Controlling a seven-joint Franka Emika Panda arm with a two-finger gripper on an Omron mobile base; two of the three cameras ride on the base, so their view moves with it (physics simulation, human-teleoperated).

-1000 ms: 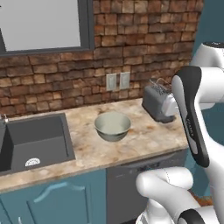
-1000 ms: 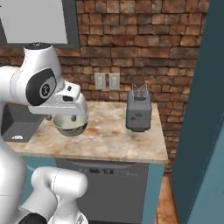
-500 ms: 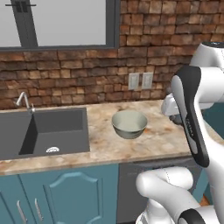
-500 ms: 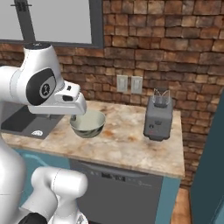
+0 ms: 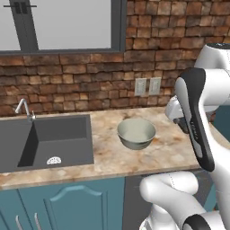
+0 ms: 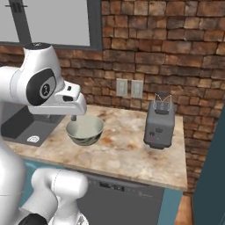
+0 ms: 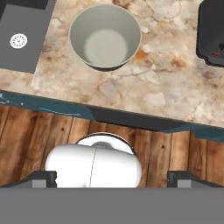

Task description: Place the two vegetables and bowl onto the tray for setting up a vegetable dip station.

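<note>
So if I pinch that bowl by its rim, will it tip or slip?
The bowl looks rigid, deep and empty, so probably light. Its rounded sides narrow toward the base, so a one-sided pinch may tilt it. The smooth glazed-looking wall could slip.

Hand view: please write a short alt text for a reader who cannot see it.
Seen from above, an empty pale grey-green bowl stands on a speckled stone counter. A dark sink lies at its left, a dark toaster at its right, and wooden floor below the counter's edge.
</note>
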